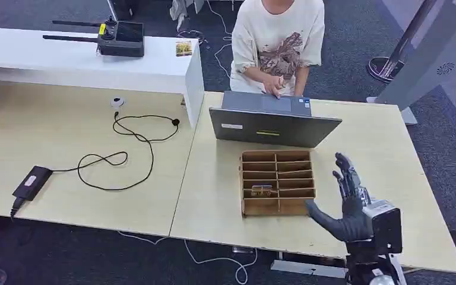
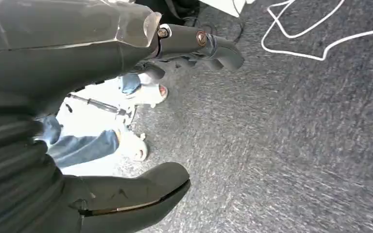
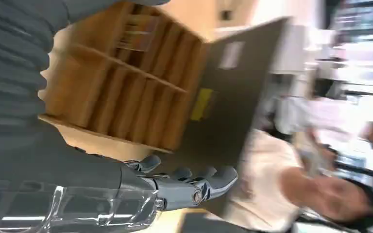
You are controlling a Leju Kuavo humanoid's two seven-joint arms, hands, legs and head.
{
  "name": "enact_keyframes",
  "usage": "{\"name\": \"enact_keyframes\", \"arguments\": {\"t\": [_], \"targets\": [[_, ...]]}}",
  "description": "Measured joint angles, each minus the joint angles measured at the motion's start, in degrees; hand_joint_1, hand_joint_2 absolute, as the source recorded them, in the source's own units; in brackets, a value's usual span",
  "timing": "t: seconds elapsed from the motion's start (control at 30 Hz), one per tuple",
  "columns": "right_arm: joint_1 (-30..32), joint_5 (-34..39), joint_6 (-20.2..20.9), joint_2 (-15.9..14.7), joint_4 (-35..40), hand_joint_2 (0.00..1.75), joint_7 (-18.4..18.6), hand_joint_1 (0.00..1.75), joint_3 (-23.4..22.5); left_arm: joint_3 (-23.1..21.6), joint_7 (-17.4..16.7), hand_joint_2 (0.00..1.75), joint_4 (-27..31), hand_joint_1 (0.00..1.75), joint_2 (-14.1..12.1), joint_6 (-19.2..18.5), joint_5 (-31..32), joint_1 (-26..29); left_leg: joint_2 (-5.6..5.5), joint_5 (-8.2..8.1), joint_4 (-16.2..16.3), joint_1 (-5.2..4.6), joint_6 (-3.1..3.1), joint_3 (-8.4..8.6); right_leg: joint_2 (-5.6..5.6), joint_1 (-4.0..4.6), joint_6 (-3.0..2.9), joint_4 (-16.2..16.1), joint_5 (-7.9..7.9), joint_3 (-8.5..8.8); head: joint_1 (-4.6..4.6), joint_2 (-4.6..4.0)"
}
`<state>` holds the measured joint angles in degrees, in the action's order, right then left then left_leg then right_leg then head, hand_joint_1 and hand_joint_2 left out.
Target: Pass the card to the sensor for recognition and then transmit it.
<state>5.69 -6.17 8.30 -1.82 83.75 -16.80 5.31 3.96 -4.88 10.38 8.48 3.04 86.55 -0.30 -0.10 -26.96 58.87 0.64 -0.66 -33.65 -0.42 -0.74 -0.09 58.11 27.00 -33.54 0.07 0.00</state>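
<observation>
On the light wood worktop (image 1: 356, 148), right half: one wooden compartment tray (image 1: 278, 182), two columns of slots. The card (image 1: 262, 190) lies in a slot of the tray's left column, second from the near end; its print is too small to read. In the right wrist view the card (image 3: 136, 31) shows as a blurred patch in a slot, face unreadable.

Right robot hand (image 1: 345, 199): just beside the tray's right side, fingers upright and apart, thumb stretched toward the tray's near right corner, nothing in it. Whether the thumb touches the wood cannot be told. In the right wrist view the same hand (image 3: 175, 187) shows spread fingers beside the tray (image 3: 116, 92); motion blur softens everything beyond.

Left robot hand (image 2: 175, 111): over grey carpet (image 2: 296, 145), thumb and fingers apart, holding nothing; white cables (image 2: 311, 34) lie on the carpet, and shoes and jeans show partly behind the hand.

Behind the tray: grey laptop (image 1: 273, 122), lid toward the camera, bearing a white sticker and a yellow one, text illegible. A person (image 1: 279, 41) in a printed cream T-shirt sits beyond it, head cut off by the frame.

Left worktop section: black power adapter (image 1: 31, 182) with a pale label, unreadable, and a looping black cord (image 1: 124, 151). On the white shelf (image 1: 65, 59): a black device with antennas (image 1: 116, 38), yellow tag unreadable.
</observation>
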Motion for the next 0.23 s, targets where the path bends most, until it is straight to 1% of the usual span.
{"name": "enact_keyframes", "arguments": {"t": [0.1, 0.13, 0.23], "targets": [[2.29, 0.22, 0.70, -0.22, -3.68, 0.00, 1.57, 0.00, 0.35, 0.00, -0.26, 1.75, 0.00, 0.00, -0.17, 0.00, 0.09, 0.00, 0.00, 0.00, 0.00, 0.00, 0.00, -0.01, 0.00, 0.00, 0.00, 0.00, 0.00, -0.01, 0.00, 0.00], [2.93, 0.50, 1.13, -0.24, -4.19, 1.75, 1.61, 0.00, 0.39, 0.00, -0.26, 1.75, 0.00, 0.00, -0.22, 0.00, 0.11, 0.02, 0.00, 0.00, 0.00, 0.00, 0.00, -0.02, 0.00, 0.00, 0.00, 0.00, 0.00, -0.02, 0.00, 0.00], [3.80, 0.83, 1.38, -0.33, -5.07, 1.75, 1.72, 0.00, 0.44, 0.00, -0.24, 1.75, 0.00, 0.00, -0.37, 0.13, 0.11, 0.01, 0.05, 0.00, 0.00, 0.00, 0.00, -0.01, 0.03, 0.00, 0.00, 0.00, 0.00, -0.03, 0.00, 0.00]]}}
